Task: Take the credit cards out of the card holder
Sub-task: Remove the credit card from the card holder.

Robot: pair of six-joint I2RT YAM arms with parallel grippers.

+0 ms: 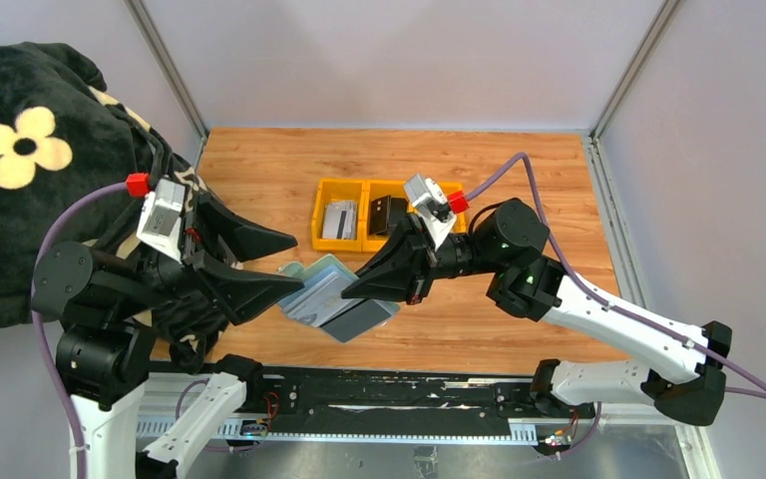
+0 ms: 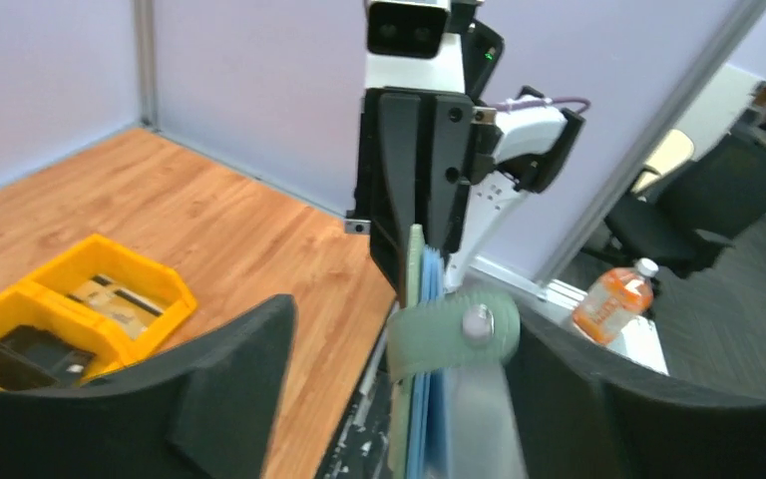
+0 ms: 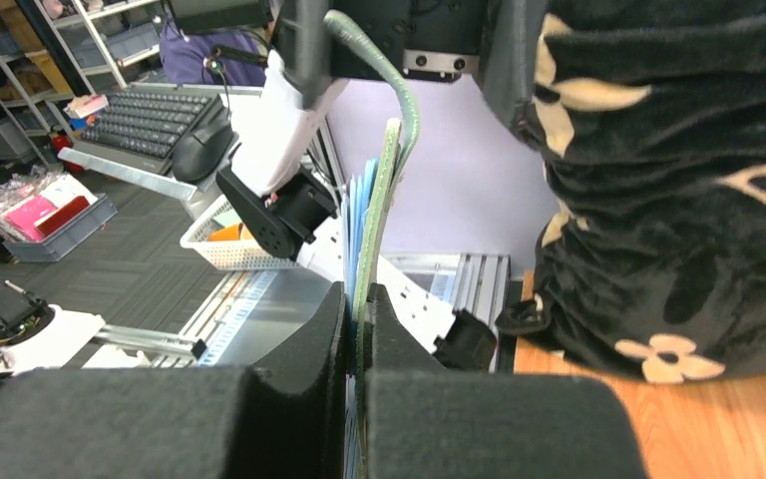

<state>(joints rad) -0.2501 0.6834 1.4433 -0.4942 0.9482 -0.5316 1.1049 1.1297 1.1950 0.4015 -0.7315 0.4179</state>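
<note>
The sage-green card holder (image 1: 321, 282) hangs above the table's near middle, held between both arms. My right gripper (image 1: 356, 289) is shut on its right edge, and in the right wrist view the right gripper (image 3: 359, 299) pinches the holder (image 3: 384, 190) edge-on. My left gripper (image 1: 295, 263) is open, with its fingers spread on either side of the holder's left end. In the left wrist view the snap tab (image 2: 454, 339) and the pale blue pockets sit between the wide fingers (image 2: 209, 399), close to the right-hand one. A silver-grey card (image 1: 339, 220) and a black card (image 1: 387, 213) holder lie in the tray.
A yellow tray (image 1: 317, 215) with several compartments sits on the wooden table behind the holder, also seen as the tray (image 2: 175, 289) in the left wrist view. A black flowered blanket (image 1: 20, 150) is heaped at the left. Grey walls enclose the table.
</note>
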